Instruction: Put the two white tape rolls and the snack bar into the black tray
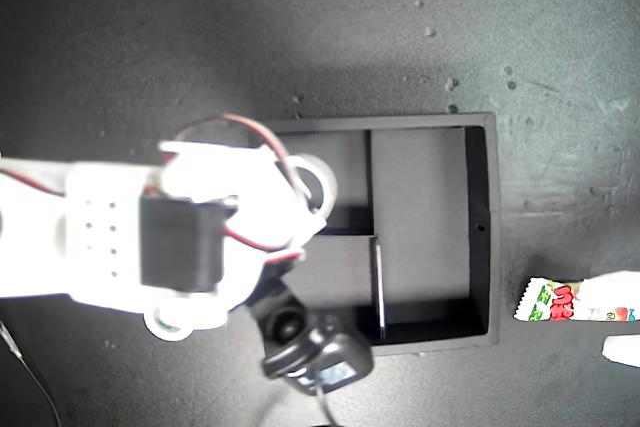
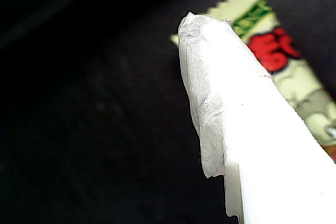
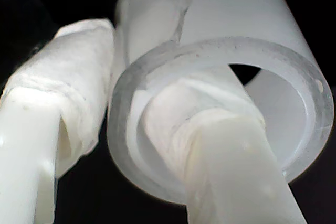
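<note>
The black tray point(image 1: 481, 237) lies in the middle of the exterior view. My second gripper point(image 1: 305, 197) point(image 3: 126, 95) is shut on a white tape roll point(image 1: 320, 185) point(image 3: 220, 40), with one taped finger inside the ring and the other outside. The roll hangs over the small compartment at the tray's far left corner in the exterior view. The snack bar point(image 1: 550, 301) point(image 2: 273, 51) lies on the table at the exterior view's right edge. My first gripper point(image 1: 622, 319) is at the bar, open, and one taped finger point(image 2: 220, 103) covers part of it. A small white ring point(image 1: 168, 325) peeks from under the second arm; it is the other tape roll.
The second arm's white body point(image 1: 110, 237) covers the table at the exterior view's left and the tray's left edge. Its black wrist camera point(image 1: 312, 349) with a cable hangs over the tray's near left corner. The table is dark grey with small specks.
</note>
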Tool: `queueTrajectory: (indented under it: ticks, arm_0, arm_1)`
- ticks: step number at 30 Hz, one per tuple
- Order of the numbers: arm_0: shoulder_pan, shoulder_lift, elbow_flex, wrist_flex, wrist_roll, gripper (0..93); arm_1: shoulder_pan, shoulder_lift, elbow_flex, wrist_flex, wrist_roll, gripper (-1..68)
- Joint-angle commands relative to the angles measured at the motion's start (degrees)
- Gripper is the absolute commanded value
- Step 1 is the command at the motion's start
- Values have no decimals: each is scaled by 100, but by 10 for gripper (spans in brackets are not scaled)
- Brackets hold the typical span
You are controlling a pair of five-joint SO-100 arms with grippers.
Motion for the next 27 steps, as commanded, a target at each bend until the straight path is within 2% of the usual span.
queueTrajectory:
  ticks: [1, 7, 11, 14, 20, 24, 27]
  arm_0:
    - [-123, -773, -1600, 343, -9, 8]
    - [-105, -1028, -1626, 343, -158, 29]
    - [0, -870, -1389, 343, -290, 150]
    - [26, -650, -1178, 343, -352, 188]
    - [-202, 237, -773, 352, -334, 162]
    - [-422, 1679, 149, 352, -290, 143]
    - [-360, 2769, 817, 352, -396, 143]
  arm_1:
    - [-396, -9, 185, -79, 1151, 258]
    - [-853, 53, 712, -176, 1934, 267]
    - [-1011, 79, 1336, -483, 2399, 297]
    - [-1055, 97, 1951, -1081, 2575, 301]
    - [-1143, 97, 2971, -1837, 2751, 290]
    - [-1213, 97, 3393, -2127, 2848, 281]
    - [-1230, 97, 3709, -2487, 2909, 266]
